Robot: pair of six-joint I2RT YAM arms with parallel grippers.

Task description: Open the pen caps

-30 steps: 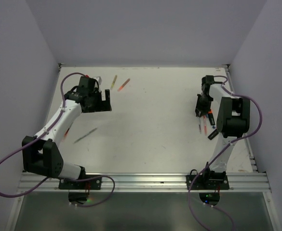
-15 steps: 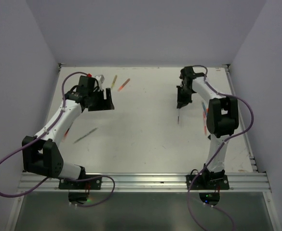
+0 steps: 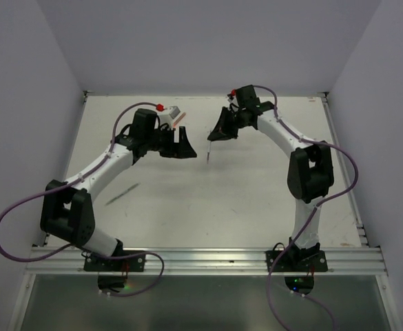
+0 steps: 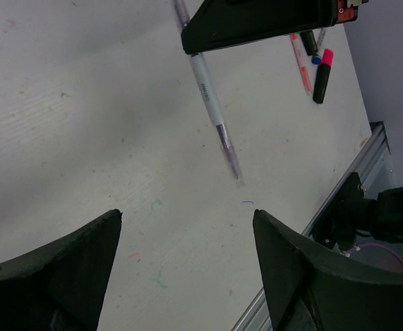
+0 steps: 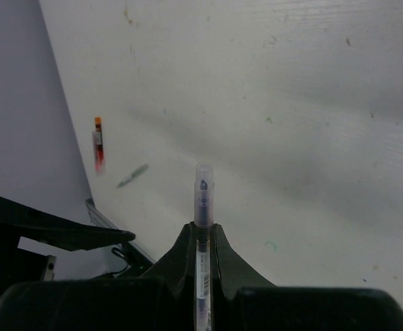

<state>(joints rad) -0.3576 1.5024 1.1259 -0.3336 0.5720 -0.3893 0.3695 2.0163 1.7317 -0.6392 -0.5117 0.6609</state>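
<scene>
Pen cap point(image 5: 203, 178) — left hand point(image 4: 186, 217) near

White table point(image 3: 256, 207) held a dark pen point(image 3: 122, 194) lower left; upper right of left wrist view lay a black highlighter point(image 4: 318, 86), pink cap point(image 4: 327, 56) on, near a thin red pen point(image 4: 301, 63).

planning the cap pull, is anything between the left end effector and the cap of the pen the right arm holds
Nothing visible. The right end effector holds the pen out with its clear cap free, and only bare table shows between that cap and the open left end effector.
</scene>
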